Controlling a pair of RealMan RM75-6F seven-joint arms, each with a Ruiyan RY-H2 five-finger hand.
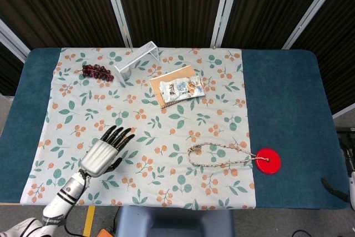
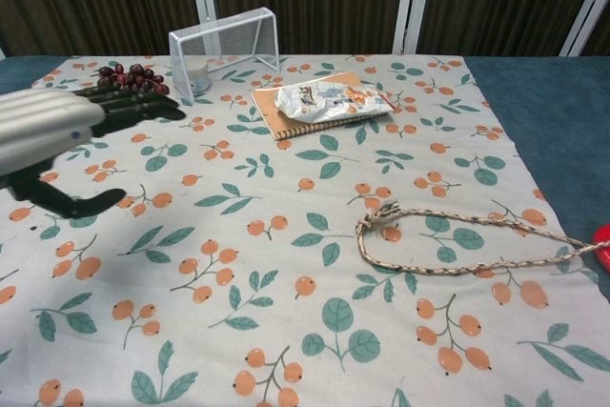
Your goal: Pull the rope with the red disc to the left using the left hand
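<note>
clearly the left hand (image 1: 104,155), fingers spread and holding nothing, hovers well to the left of the rope (image 1: 219,156), which stretches left-to-right toward the red disc (image 1: 268,161).

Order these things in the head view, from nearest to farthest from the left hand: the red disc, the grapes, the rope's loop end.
From the left hand:
1. Rope's loop end, to its right.
2. Grapes, far cloth corner, slightly farther.
3. Red disc, far right, on the blue table edge.
</note>
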